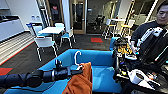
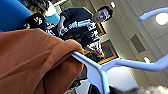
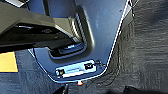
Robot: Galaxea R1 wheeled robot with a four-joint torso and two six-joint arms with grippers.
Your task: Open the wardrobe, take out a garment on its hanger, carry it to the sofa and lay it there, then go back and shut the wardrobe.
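Observation:
My left gripper (image 1: 79, 70) reaches in from the left and is shut on the thin white hanger (image 1: 77, 60), just below its curved hook. The orange garment (image 1: 80, 82) droops from the hanger in a soft bunch over the seat of the blue sofa (image 1: 102, 60), which lies right in front of me. Up close in the left wrist view, the orange garment (image 2: 32, 60) hangs off one arm of the hanger (image 2: 100, 71). In the right wrist view I see my own grey base (image 3: 100, 27) above dark carpet (image 3: 147, 55).
A person (image 1: 152, 27) with a control rig stands at the right, behind the sofa's end. Dark arm hardware (image 1: 121, 60) crowds the right side. Beyond the sofa stand a white table (image 1: 51, 30) and white chairs (image 1: 45, 43) on dark carpet.

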